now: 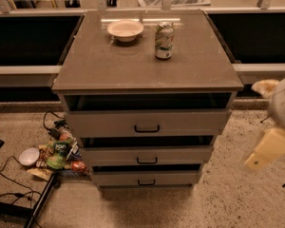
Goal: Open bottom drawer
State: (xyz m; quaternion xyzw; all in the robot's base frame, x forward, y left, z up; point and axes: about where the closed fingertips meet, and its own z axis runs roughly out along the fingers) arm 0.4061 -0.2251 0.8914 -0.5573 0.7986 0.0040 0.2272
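Camera view: bottom drawer (146, 177) faces us, lying crosswise; gripper (268, 148) far right, grip unclear.

The gripper (270, 149) is hanging right of the cabinet (133, 68), well apart, open floor (228, 196) lying between it and the bottom drawer (146, 177). Snack bags (61, 154) are crowding the floor on the left.

No legible text, even on the can (164, 40)

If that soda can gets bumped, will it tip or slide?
Probably tips: the can stands upright, tall and narrow. May slide too, since the cabinet top looks smooth. The gripper hangs off to the right, apart from both.
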